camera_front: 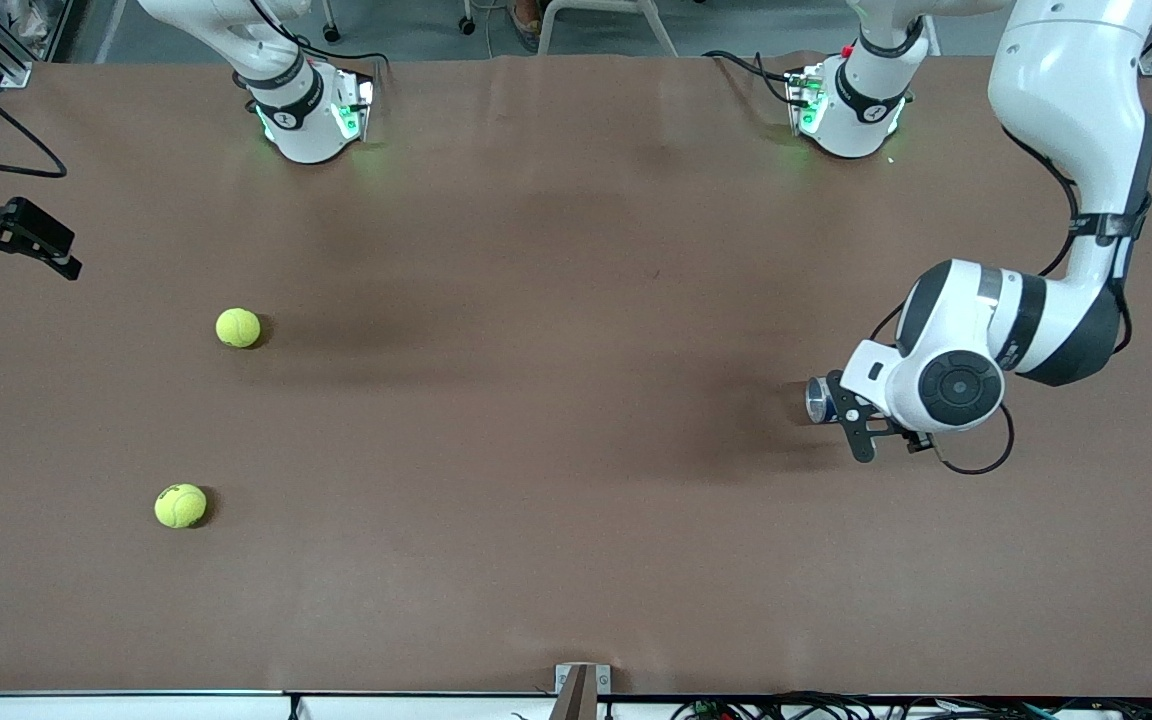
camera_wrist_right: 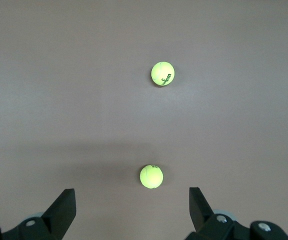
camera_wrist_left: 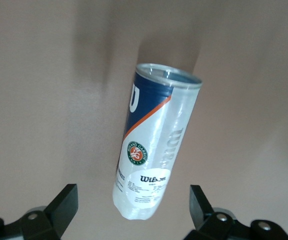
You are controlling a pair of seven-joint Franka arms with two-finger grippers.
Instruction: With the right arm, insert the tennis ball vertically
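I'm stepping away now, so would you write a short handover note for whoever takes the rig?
Left end effector: open, fingers above the tennis ball can, which lies at the left arm's end of the table; no grip yet.
Right end effector: open, over the table at the right arm's end, holding nothing.
Two tennis balls lie on the table there.
Done: nothing inserted.
Left: pick a ball, insert it.

A brown table [camera_front: 576, 300] fills nearly the whole scene, its matte surface marked by soft dark shadows. Past its upper edge lies grey floor [camera_front: 416, 25] with pale furniture legs [camera_front: 606, 15], and cables [camera_front: 836, 708] run along the near edge.
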